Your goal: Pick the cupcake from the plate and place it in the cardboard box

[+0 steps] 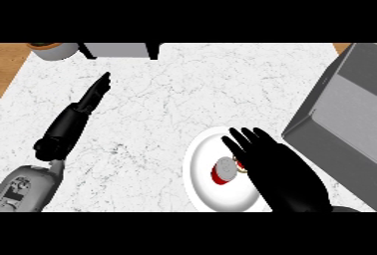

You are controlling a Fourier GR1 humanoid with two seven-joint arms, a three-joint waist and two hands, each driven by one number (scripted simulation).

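Picking is not done: small red-wrapped cupcake (225,171) sits on round white plate (202,194), lower centre; black right hand (287,179) beside it, fingers straight; grey cardboard box (346,114) waits at right.

Bright even light; counter (169,99) uniformly lit; shadows faint.

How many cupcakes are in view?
1: a cupcake on the plate, beside the right hand. That hand covers part of the plate, so more may be hidden.
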